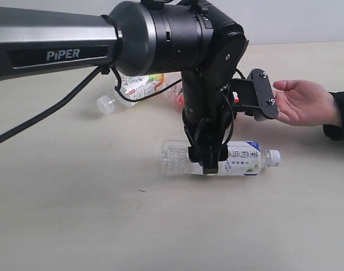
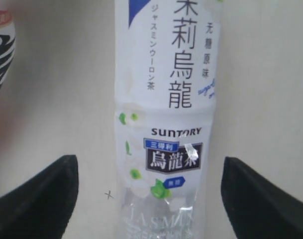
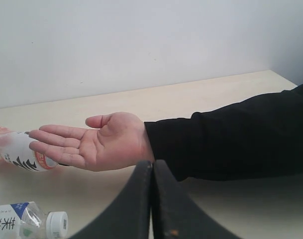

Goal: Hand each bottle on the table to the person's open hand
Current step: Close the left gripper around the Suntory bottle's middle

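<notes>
Now, the left gripper [image 1: 208, 164] is down over the white-blue bottle [image 1: 220, 158], which lies on its side in the middle of the table [image 1: 75, 226] with its white cap pointing right. The left wrist view settles it: both black fingers [image 2: 37, 199] stand wide apart, bare table showing between each one and the bottle. So the claw is open and straddling, not gripping. It sits across the labelled middle, which looks like a sensible spot, since a round bottle taken there should lift level rather than tip.

Over on the right, the person's open hand [image 1: 304, 101] waits palm up, low over the table, a little farther back than the bottle. That is the drop-off, and the stretch of table between bottle and palm is bare.

The right gripper [image 3: 151, 199] is closed tight on nothing, pointed at that palm and clear of the action.

Around it: a white patterned bottle [image 1: 135, 87] lies far left behind the arm, and a reddish-labelled bottle [image 3: 14, 152] lies just beyond the fingertips. I can't spot a green one. My one worry is the black bracket [image 1: 256, 93] on the left wrist, already close to the person's fingers.
</notes>
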{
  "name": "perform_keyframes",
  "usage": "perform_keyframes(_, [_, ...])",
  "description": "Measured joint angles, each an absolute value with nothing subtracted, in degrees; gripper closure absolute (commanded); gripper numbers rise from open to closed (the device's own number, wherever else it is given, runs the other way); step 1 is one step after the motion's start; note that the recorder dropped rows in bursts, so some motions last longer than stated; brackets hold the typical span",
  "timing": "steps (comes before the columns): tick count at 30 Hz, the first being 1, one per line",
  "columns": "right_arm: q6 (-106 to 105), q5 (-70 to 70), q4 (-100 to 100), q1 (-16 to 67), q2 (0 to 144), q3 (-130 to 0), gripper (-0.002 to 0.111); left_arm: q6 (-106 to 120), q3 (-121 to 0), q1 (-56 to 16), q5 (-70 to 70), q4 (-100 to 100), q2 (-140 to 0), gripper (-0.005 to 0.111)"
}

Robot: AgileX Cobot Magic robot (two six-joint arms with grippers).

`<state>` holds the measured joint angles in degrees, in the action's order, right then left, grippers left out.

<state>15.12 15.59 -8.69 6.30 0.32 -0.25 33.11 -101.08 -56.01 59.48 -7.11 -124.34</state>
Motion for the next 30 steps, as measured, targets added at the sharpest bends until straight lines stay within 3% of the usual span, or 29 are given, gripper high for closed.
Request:
perform_keyframes(4, [15.12,15.59,-8.69,6.3,0.32,-0.25,0.108,32.62,-101.08,-56.01,59.48,-7.47,-124.43,0.025])
perform_keyframes(30, [15.12,15.59,-8.69,6.3,0.32,-0.25,0.108,32.53,-101.08,-56.01,58.36,-9.23,-130.07,0.026])
